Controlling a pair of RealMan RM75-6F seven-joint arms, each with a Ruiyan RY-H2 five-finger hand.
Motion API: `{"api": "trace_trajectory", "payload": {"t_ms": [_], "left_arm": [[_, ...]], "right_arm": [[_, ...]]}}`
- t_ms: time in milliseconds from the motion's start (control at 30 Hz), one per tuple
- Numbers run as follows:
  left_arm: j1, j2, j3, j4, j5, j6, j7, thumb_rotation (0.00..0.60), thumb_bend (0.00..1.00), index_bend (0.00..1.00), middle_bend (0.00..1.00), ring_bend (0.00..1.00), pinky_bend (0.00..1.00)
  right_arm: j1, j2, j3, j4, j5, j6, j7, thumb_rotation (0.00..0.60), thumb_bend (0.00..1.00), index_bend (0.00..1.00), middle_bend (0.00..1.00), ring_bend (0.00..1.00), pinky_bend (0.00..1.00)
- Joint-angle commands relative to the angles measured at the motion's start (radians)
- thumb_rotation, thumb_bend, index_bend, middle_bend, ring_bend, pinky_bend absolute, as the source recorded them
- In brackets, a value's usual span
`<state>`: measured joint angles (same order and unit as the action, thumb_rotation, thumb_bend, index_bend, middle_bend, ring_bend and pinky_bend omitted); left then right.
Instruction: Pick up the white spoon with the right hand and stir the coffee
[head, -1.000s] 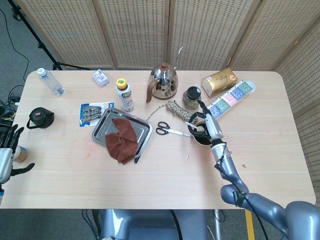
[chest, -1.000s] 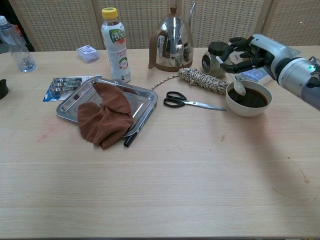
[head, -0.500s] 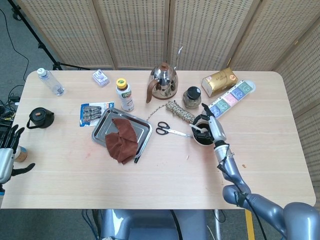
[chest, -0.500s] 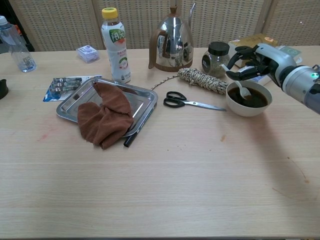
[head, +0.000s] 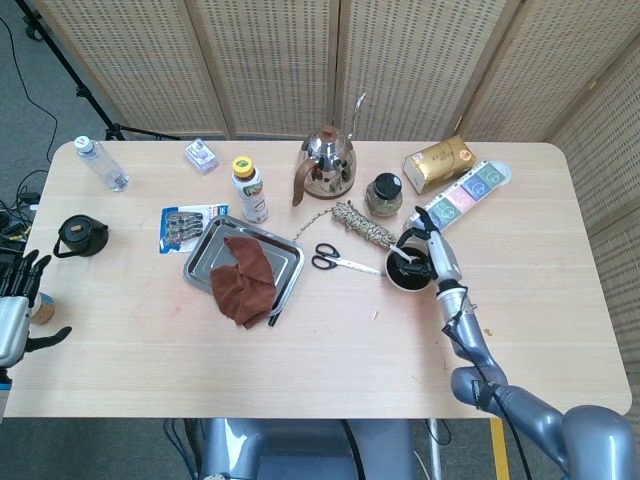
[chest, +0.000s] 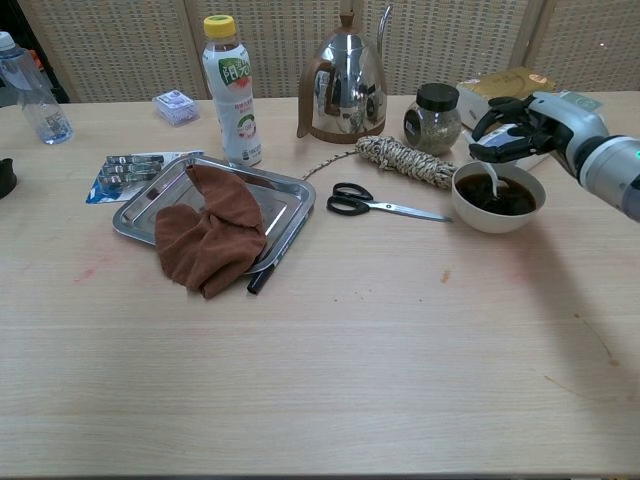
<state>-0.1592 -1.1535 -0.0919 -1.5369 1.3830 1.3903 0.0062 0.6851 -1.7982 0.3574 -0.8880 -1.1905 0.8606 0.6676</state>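
A white bowl (chest: 466, 209) (head: 389, 276) of dark coffee (chest: 508, 196) sits right of centre on the table. The white spoon (chest: 492, 178) (head: 401, 256) stands in the coffee, its handle pinched by my right hand (chest: 527, 122) (head: 430, 247), which hovers over the bowl's far right rim. My left hand (head: 14, 305) hangs at the table's left edge with fingers spread, holding nothing; the chest view does not show it.
Scissors (chest: 382, 204) lie left of the bowl, a rope coil (chest: 407, 159) and spice jar (chest: 435, 117) behind it. A steel kettle (chest: 345, 82), bottle (chest: 230, 92), metal tray (chest: 290, 190) with brown cloth (chest: 211, 234), and a coffee bag (head: 438, 161) stand around.
My right hand has shifted right across the bowl, carrying the spoon through the coffee from the left side toward the middle. The left hand has not moved.
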Motion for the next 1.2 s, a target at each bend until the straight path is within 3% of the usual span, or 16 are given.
{"api": "trace_trajectory", "payload": {"t_ms": [33, 467, 767, 1200], "left_arm": [[0.0, -0.001, 0.0, 0.0, 0.0, 0.0, 0.001, 0.6, 0.0, 0.0, 0.0, 0.0, 0.0], [0.001, 0.003, 0.005, -0.006, 0.011, 0.003, -0.002, 0.6, 0.0, 0.0, 0.0, 0.0, 0.0], [0.003, 0.006, 0.006, -0.007, 0.015, 0.007, -0.011, 0.6, 0.0, 0.0, 0.0, 0.0, 0.0], [0.001, 0.01, 0.002, 0.0, 0.008, 0.002, -0.024, 0.6, 0.0, 0.0, 0.0, 0.0, 0.0]], "right_arm": [[-0.006, 0.008, -0.003, -0.008, -0.006, 0.007, 0.004, 0.6, 0.45, 0.59, 0.0, 0.0, 0.01], [-0.087, 0.08, -0.051, -0.112, -0.054, 0.068, 0.044, 0.6, 0.45, 0.59, 0.0, 0.0, 0.01], [-0.091, 0.072, -0.068, -0.148, -0.06, 0.06, 0.031, 0.6, 0.45, 0.59, 0.0, 0.0, 0.01], [-0.006, -0.017, -0.004, -0.056, -0.017, 0.013, 0.001, 0.6, 0.45, 0.59, 0.0, 0.0, 0.01]]}}
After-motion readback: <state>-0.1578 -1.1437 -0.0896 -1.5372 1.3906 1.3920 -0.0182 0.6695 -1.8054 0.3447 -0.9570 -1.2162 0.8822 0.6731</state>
